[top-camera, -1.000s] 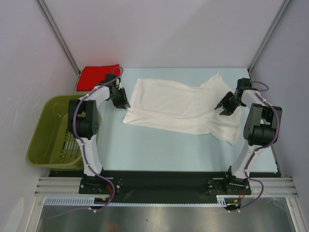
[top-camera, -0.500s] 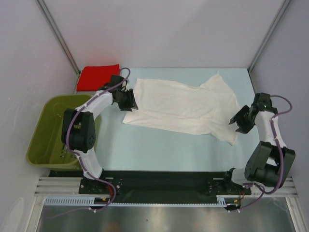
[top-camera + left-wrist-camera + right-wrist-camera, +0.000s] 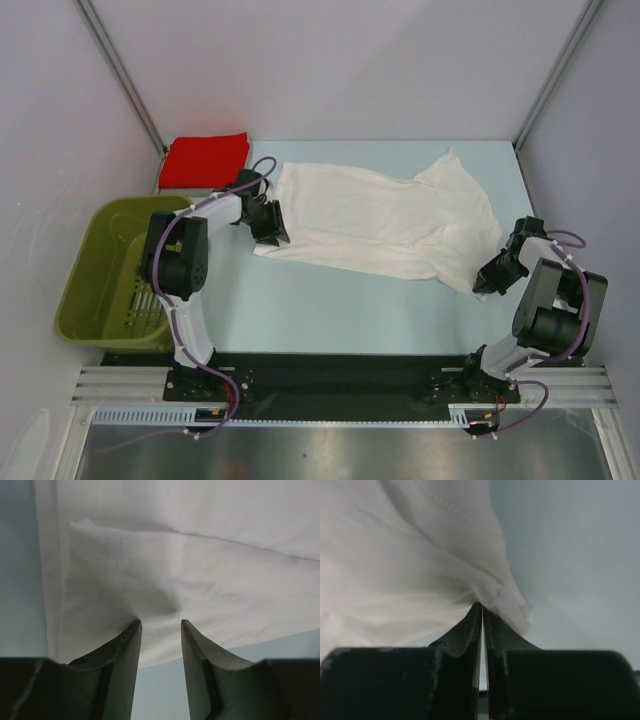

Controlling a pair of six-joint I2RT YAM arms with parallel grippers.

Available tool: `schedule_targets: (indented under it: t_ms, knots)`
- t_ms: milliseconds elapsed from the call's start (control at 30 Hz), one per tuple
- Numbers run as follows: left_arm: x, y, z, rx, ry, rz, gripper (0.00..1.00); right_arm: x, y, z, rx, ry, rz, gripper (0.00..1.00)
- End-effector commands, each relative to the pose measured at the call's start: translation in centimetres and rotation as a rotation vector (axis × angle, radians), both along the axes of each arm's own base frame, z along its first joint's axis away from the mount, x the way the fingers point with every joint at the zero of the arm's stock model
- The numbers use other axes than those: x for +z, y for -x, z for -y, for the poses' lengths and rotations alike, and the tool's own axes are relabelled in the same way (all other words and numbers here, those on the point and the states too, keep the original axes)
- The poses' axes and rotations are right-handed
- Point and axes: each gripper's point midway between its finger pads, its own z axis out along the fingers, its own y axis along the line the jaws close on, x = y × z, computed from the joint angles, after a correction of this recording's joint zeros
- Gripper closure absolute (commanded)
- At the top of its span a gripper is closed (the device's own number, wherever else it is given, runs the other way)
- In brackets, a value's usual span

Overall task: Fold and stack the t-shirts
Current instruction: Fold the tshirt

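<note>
The white t-shirt (image 3: 370, 220) lies spread flat across the pale blue table (image 3: 330, 310), no print showing. Behind it on the left is the red t-shirt (image 3: 205, 158), folded. My left gripper (image 3: 270, 232) is at the white shirt's near-left corner. In the left wrist view it (image 3: 160, 625) stands open, its tips astride the shirt's hem (image 3: 150, 650), with cloth puckered against the left finger (image 3: 127, 650). My right gripper (image 3: 484, 284) is at the shirt's near-right corner. In the right wrist view it (image 3: 482, 606) is shut on a bunched fold of the white cloth (image 3: 500, 592).
An olive-green basket (image 3: 90, 290) stands off the table's left side, close to the left arm's base. Grey walls with slanted metal posts (image 3: 125, 75) close in the back and sides. The black base rail (image 3: 330, 375) runs along the near edge.
The right gripper swung from the sleeve area down to the shirt's near-right corner and shut on the cloth. The left gripper moved right and nearer, onto the shirt's near-left corner.
</note>
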Motion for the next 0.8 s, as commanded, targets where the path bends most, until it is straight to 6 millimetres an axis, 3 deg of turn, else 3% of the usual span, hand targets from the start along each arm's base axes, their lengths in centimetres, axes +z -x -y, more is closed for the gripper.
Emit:
schedule_targets:
  t_ms: [0,133,233,300,433,533,600,700,767]
  knots:
    - [-0.6,0.1,-1.8,0.017,-0.042,0.012,0.56,-1.6,1.3,3.1,-0.063,0.148,-0.088,0.94]
    - [-2.0,1.4,-2.7,0.026,-0.071,-0.031,0.57,-2.4,3.3,5.6,-0.100,0.270,-0.217,0.95]
    - [-2.4,2.1,-3.1,0.029,-0.087,-0.044,0.58,-1.5,3.8,8.0,-0.099,0.389,-0.275,0.95]
    - [-2.3,2.3,-3.4,0.030,-0.097,-0.037,0.58,-0.6,3.2,9.1,-0.076,0.437,-0.266,0.95]
    - [-2.5,3.4,-3.9,0.035,-0.119,-0.050,0.58,0.8,2.3,9.2,-0.069,0.431,-0.237,0.90]
    - [-1.9,3.9,-4.0,0.031,-0.117,-0.040,0.58,2.3,0.4,7.0,-0.015,0.316,-0.157,0.81]
    - [-0.7,3.8,-4.0,0.028,-0.113,-0.008,0.58,3.8,-0.9,4.3,0.037,0.216,-0.064,0.74]
    - [1.4,3.5,-3.7,0.028,-0.093,0.035,0.57,7.2,-3.9,1.5,0.092,0.118,0.144,0.53]
    - [2.4,3.2,-3.7,0.034,-0.090,0.059,0.57,9.1,-5.7,-0.1,0.144,0.072,0.257,0.46]
